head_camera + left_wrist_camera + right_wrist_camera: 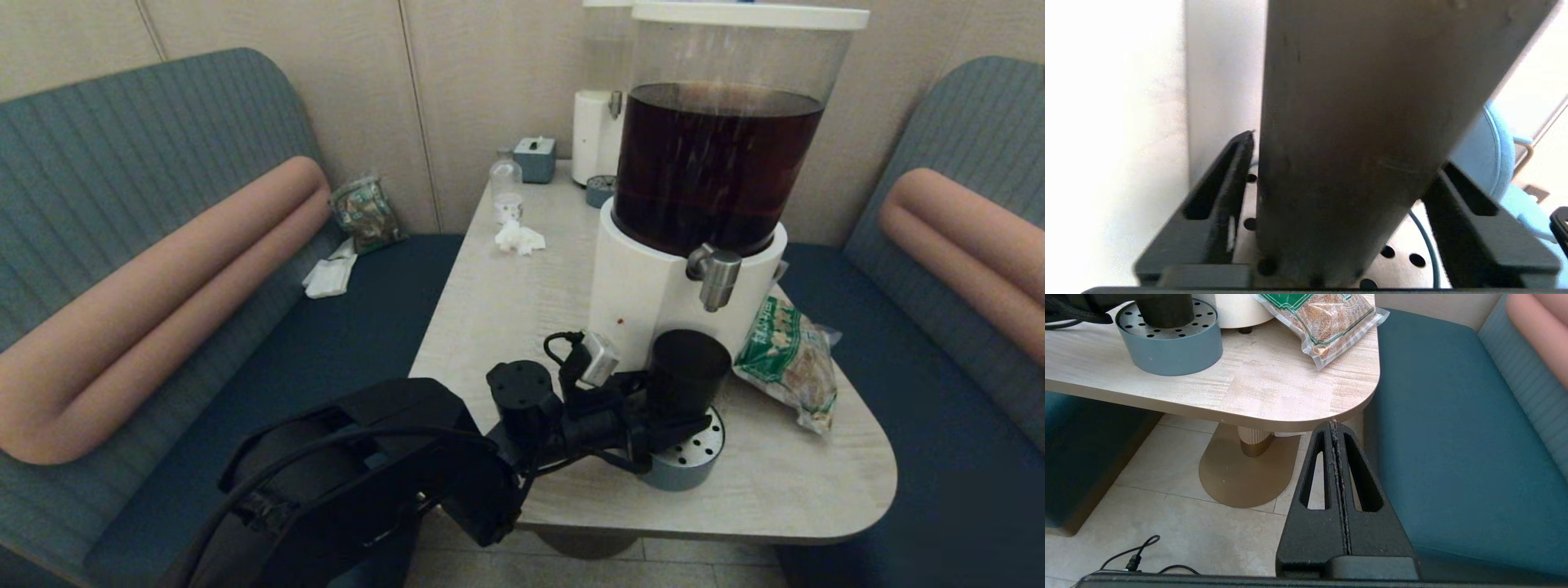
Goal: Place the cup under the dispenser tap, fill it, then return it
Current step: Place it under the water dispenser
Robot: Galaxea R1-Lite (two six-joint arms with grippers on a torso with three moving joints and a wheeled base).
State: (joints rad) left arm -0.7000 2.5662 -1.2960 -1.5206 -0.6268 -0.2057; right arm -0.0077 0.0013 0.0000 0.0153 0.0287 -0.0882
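Note:
The black cup (690,367) stands upright on a round grey perforated drip tray (694,465), right below the brushed-steel dispenser tap (717,278). The tap projects from the white base (637,286) of the clear tank of dark brown liquid (718,163). My left gripper (684,412) reaches in from the left and is shut on the cup low on its wall. In the left wrist view the cup (1351,122) fills the space between the fingers of the left gripper (1346,149), above the tray (1404,245). My right gripper (1334,422) hangs shut and empty below the table's near corner.
A green snack bag (788,359) lies right of the tray, touching the dispenser base. A small clear bottle (505,184), crumpled tissue (519,238), a grey box (535,158) and a second white dispenser (596,131) stand at the table's back. Teal benches flank the table (506,302).

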